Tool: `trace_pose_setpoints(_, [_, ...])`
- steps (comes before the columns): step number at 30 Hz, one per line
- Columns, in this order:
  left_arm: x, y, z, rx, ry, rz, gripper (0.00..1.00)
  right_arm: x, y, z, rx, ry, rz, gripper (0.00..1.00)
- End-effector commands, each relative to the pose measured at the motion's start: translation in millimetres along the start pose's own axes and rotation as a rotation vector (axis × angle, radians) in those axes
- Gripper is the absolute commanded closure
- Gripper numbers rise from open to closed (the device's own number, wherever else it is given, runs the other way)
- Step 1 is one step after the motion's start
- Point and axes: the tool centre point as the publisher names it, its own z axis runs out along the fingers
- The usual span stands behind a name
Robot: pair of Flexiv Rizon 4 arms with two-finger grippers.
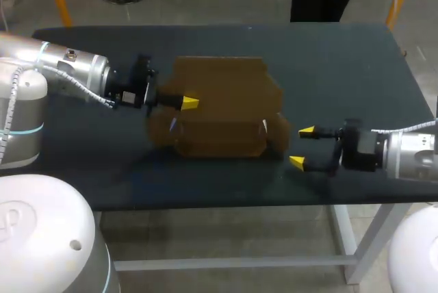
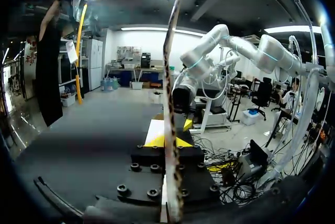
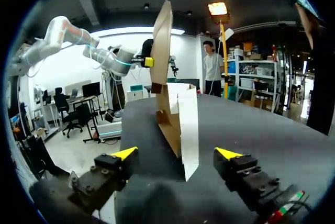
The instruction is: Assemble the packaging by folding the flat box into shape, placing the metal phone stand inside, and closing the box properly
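Box (image 1: pixel 219 111) lies mid-table with one panel upright, clamped edge-on in the jaws of the left gripper (image 1: pixel 188 103), its long axis running straight ahead of the right gripper (image 1: pixel 301 147) (the only free arm), whose jaws stand spread and empty just short of it.
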Motion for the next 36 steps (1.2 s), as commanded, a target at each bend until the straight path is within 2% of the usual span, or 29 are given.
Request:
trace_pose_setpoints(1, [0.2,1.4,-0.8,-0.002,0.001,0.000,1.00,-6.0,-3.7,13.1,-0.007,-0.004,-0.003,0.00])
trace_pose_setpoints(12, [0.2,1.4,-0.8,-0.002,0.001,0.000,1.00,-9.0,-0.6,40.8,-0.030,0.014,0.002,0.00])
trace_pose_setpoints(22, [0.2,1.4,-0.8,-0.002,0.001,0.000,1.00,13.4,2.4,53.1,-0.022,0.000,-0.009,0.00])
trace_pose_setpoints(36, [0.2,1.4,-0.8,-0.002,0.001,0.000,1.00,34.0,-1.0,49.7,-0.017,-0.063,0.018,0.00])
